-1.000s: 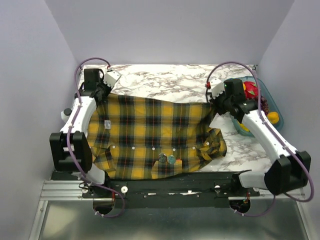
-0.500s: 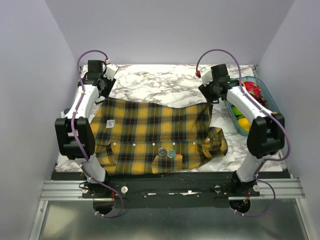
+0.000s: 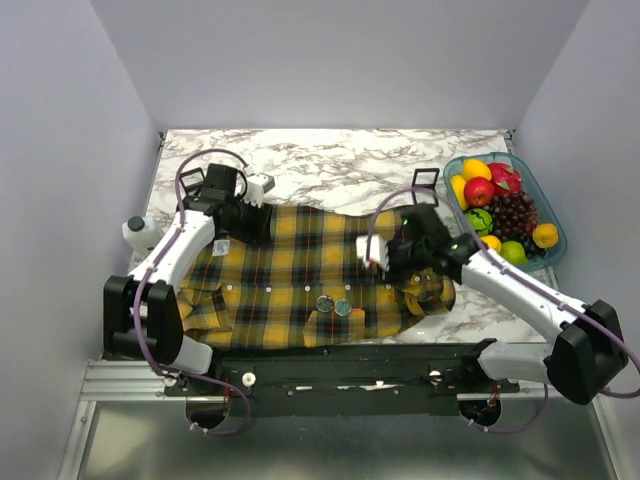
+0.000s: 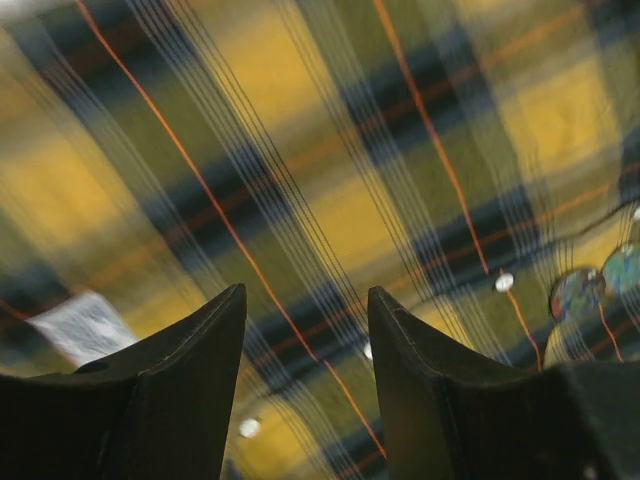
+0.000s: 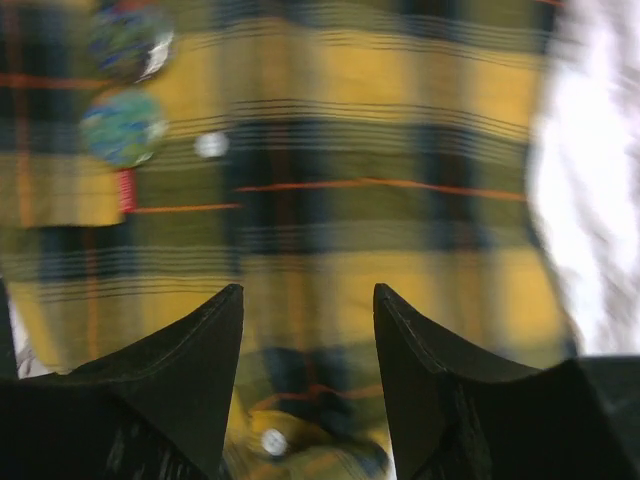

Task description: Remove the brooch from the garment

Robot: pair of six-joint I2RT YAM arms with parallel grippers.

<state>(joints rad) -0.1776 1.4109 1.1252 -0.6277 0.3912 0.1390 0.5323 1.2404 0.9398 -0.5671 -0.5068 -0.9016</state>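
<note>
**A:** Though both wrist views are smeared, the overhead reads clean. The garment (image 3: 290, 255) is spread across the marble desk (image 3: 330, 160). The brooch (image 3: 343, 309) is pinned near its near edge, roughly centre. It lies just beside a second, greyer disc (image 3: 323, 303).

**B:** Tools?

**A:** The left tool (image 3: 262, 225) hovers over the far-left part of the shirt. Its fingers (image 4: 180, 390) are spread with only plaid showing in the gap. The right tool (image 3: 378, 252) is over the right-centre of the shirt, also spread and empty. In its wrist view the brooch (image 5: 122, 127) sits up in the left corner, well off the line between the fingers (image 5: 170, 380).

**B:** So which step?

**A:** My read is the approach. Neither tool is on the disc yet, and the right one looks nearer.

**B:** How to do it well?

**A:**
- Bring the right tool across until the teal disc sits squarely in the gap, then come down.
- Take the disc by its rim, not a fold of flannel with it.
- Don't confuse it with the white button (image 5: 211, 145) close by, or with the greyer disc touching or nearly touching it. I can't tell which from here.
- Set the left tool down on the cloth beside the brooch as an anchor, or the shirt will likely lift with the pull.
- Draw off slowly. If the fabric tents, stop and re-pin the cloth.

**B:** What's the fastening?

**A:** It's hidden, so I can't say which way it releases. Test gently first.
</note>
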